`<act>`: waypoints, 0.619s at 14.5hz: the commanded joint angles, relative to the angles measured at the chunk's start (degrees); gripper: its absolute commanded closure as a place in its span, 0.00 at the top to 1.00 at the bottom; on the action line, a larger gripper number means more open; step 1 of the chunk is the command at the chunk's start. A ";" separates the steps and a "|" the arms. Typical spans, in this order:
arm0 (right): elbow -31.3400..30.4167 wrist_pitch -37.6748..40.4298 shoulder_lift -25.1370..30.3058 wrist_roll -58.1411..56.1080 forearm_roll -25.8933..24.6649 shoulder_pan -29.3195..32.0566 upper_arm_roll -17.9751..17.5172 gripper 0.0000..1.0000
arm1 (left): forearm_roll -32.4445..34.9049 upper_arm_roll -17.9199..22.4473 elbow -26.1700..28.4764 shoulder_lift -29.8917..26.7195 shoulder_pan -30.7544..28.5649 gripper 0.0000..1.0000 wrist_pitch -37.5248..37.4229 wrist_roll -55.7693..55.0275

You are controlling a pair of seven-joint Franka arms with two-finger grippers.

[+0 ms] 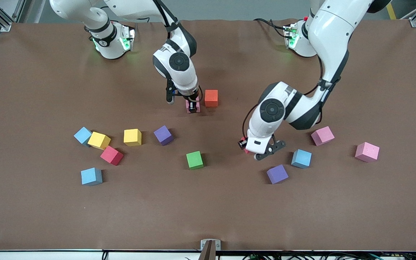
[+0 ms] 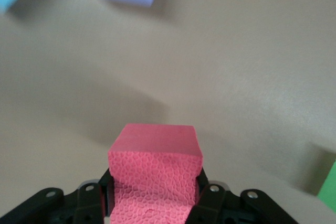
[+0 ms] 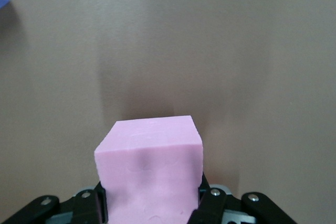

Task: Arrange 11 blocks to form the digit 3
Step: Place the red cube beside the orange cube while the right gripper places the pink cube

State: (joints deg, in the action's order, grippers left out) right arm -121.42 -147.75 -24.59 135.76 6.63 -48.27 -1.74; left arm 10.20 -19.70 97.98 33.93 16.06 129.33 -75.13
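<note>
On the brown tabletop: loose matte foam cubes lie scattered; no digit figure is formed.
Right gripper: low over the middle of the tabletop, pinching a pale pink foam cube; its wrist view shows the fingers pressed on both side faces.
Neighbour: an orange foam cube sits just beside that pink one, toward the left arm's end.
Left gripper: clamped on a red foam cube, barely visible from the front under the arm; the left wrist view shows it squeezed between the black fingers.
Near the left gripper: a purple cube, a light blue cube, two pink cubes.
Centre: a green cube.
Toward the right arm's end: two yellow cubes, a second red cube, two light blue cubes, another purple cube.
Writing: none readable.
Wrist views only: the pebbled texture of the red foam and the grip itself.
</note>
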 commanded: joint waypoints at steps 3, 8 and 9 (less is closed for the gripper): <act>-3.65 -2.54 2.09 3.55 1.11 0.28 -2.48 0.35 | -0.80 -4.72 6.15 -3.16 -0.59 0.20 0.13 -24.23; -4.09 -4.21 1.83 5.22 1.11 0.28 -3.71 0.35 | -0.62 -8.50 18.97 -10.28 -0.50 0.20 6.09 -50.52; -4.00 -4.30 1.83 5.22 1.11 0.19 -3.71 0.35 | -0.62 -9.29 21.44 -11.25 -0.50 0.20 8.20 -55.78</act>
State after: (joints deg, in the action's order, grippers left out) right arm -122.95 -150.82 -24.58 139.86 6.81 -48.27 -4.51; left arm 10.16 -27.69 111.59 27.99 16.21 133.33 -122.69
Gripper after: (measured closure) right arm 0.410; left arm 0.436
